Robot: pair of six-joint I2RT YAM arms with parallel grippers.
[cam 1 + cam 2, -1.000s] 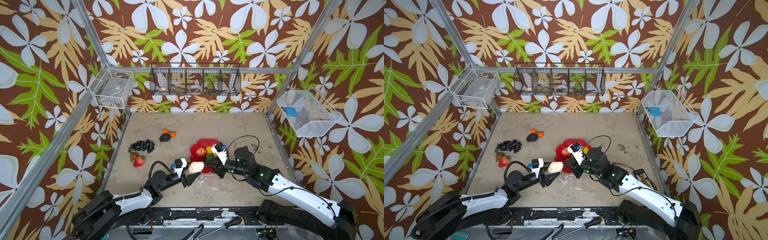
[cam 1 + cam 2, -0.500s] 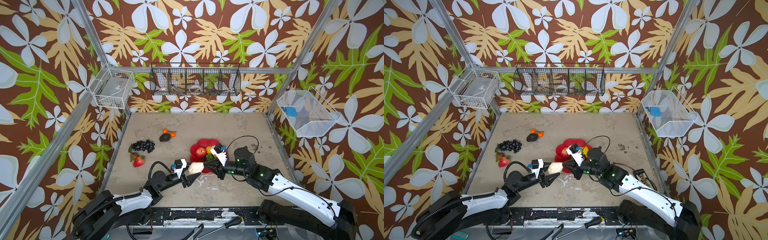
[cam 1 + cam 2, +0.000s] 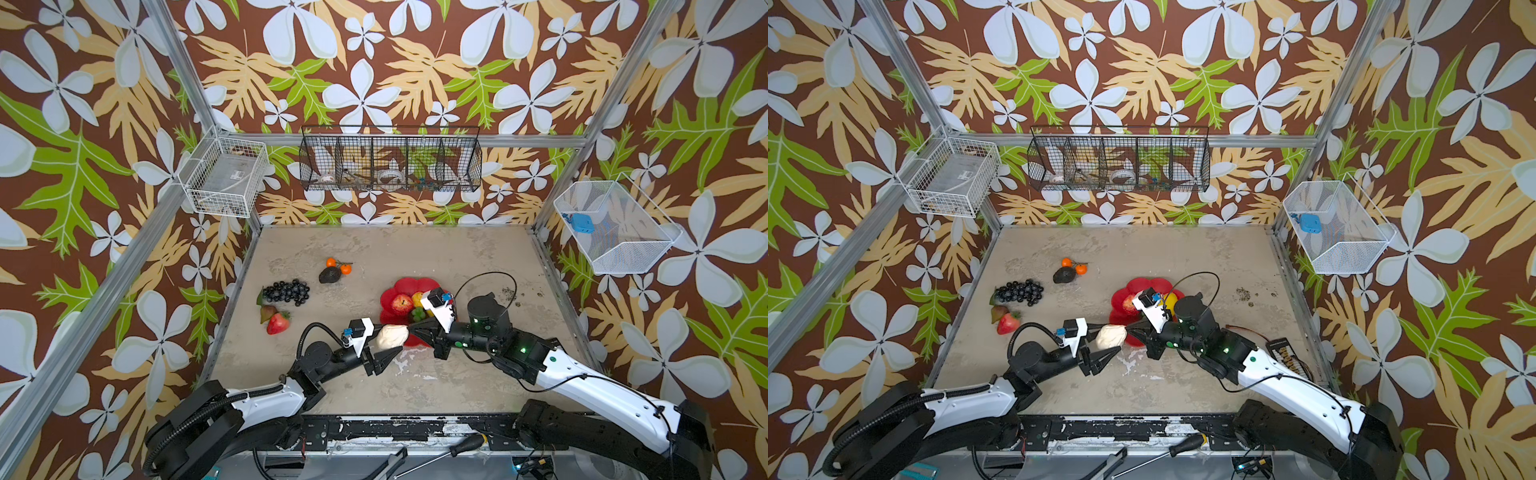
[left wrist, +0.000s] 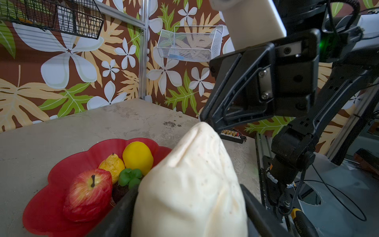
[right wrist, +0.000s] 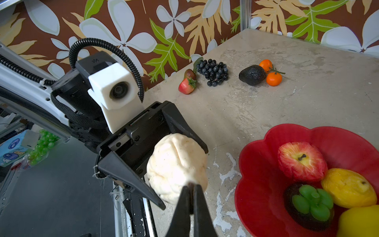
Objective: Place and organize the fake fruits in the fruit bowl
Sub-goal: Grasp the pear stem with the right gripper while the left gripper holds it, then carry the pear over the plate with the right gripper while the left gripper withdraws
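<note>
Cream and lumpy, the cream lumpy piece [image 3: 390, 336] hangs clear of the bench [image 3: 457, 257] just at the near edge of the fruit bowl [image 3: 409, 286], caught between the two arms. The step in hand looks like getting this one fruit over the red rim and down among the others. To do it well, I judge that only one gripper should carry it at a time. The holder should take it over the bare red part of the bowl, away from the apple [image 5: 301, 159], the lemons [image 5: 348, 186] and the green-topped dark fruit [image 5: 311, 201], lower it until it rests, and only then let go. A rounded plastic lump dropped from height could roll off so shallow a dish or knock the apple. The left gripper [image 3: 400, 337] stands wide with the piece between its fingers, both against its flanks as far as the wrist views show, so it reads as grasping the piece. The right gripper [image 5: 190, 186] is clenched fully, its tips meeting at the pointed end of the piece and touching it; whether they nip a stem there I cannot tell. The grape bunch [image 3: 286, 292], avocado [image 3: 329, 275], oranges [image 3: 345, 269], strawberry [image 3: 277, 323] and pear [image 3: 268, 311] lie toward the left of the bench, well apart from the bowl.
</note>
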